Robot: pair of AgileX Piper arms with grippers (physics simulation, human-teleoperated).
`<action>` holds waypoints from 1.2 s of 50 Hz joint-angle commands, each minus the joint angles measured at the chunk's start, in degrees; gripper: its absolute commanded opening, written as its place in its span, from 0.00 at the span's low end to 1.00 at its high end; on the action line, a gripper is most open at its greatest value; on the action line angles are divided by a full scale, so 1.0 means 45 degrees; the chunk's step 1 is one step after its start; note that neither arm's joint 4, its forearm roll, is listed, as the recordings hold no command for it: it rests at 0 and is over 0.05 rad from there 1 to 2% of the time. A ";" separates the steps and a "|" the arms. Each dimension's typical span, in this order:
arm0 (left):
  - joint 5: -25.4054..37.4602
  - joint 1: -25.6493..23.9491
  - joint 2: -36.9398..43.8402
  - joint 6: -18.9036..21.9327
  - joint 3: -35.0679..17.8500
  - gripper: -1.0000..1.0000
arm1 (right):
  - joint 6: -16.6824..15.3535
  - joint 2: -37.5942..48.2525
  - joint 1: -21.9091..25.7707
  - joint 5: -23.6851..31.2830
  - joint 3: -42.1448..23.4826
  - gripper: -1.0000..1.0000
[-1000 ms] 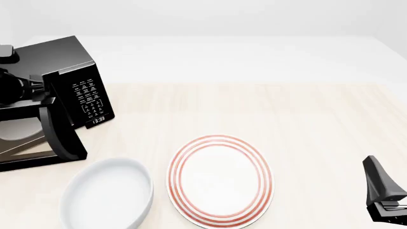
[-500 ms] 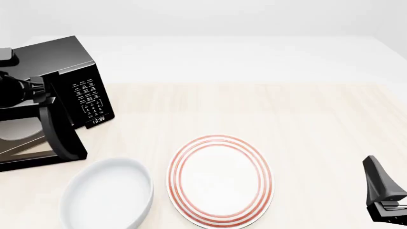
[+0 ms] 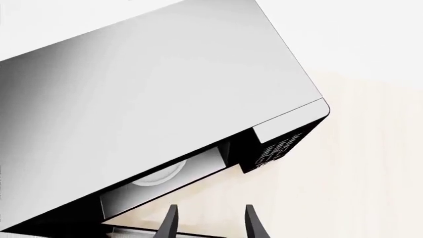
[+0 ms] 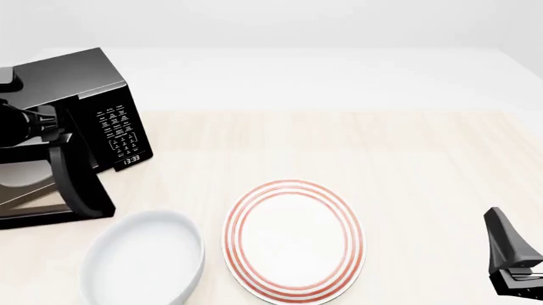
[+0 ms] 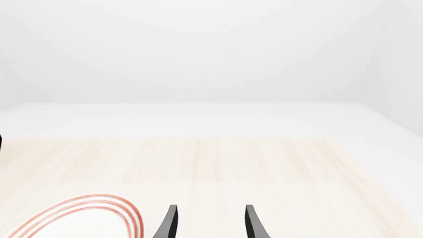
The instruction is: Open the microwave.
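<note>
Pale wood-grain tabletop (image 4: pixel 407 165), light beige w/ faint lengthwise streaks; far strip of the surface goes plain white, then a blank white/grey wall behind. Flat even lighting, soft shadows only.

Microwave (image 4: pixel 93 108) sits at far-left of table in front view, black box, keypad panel w/ white lettering facing right-front, small clock under the keys. Door (image 4: pixel 76 175) swung well open, edge-on to the camera, leaning out toward the near side; cavity exposed w/ white turntable (image 3: pixel 158 174) visible in left wrist view. Glossy top of the box reflects light grey in that view.

Left arm (image 4: pixel 25 121) comes in at the left edge, up against the door's upper end. Left gripper (image 3: pixel 210 223): fingers spread w/ a clear gap, nothing between them in wrist view, tips pointing at the cavity opening.

Right gripper (image 5: pixel 210 223): parked at near-right corner of table, fingers apart, holding nothing, over bare wood.

White bowl (image 4: pixel 144 257) near-left, just in front of the door. Red-ringed white plate (image 4: pixel 293 238) beside it, centre-near, not touching as far as I can tell.
</note>
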 commanded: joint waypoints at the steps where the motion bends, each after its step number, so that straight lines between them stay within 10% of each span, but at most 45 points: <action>1: 0.0046 0.0279 -0.0085 -0.0081 0.0806 1.00 | -0.0001 0.0000 0.0001 0.0000 0.0000 1.00; 60: -0.0142 0.0269 -0.1832 -0.0352 0.2570 1.00 | 0.0001 0.0001 0.0002 0.0000 0.0000 1.00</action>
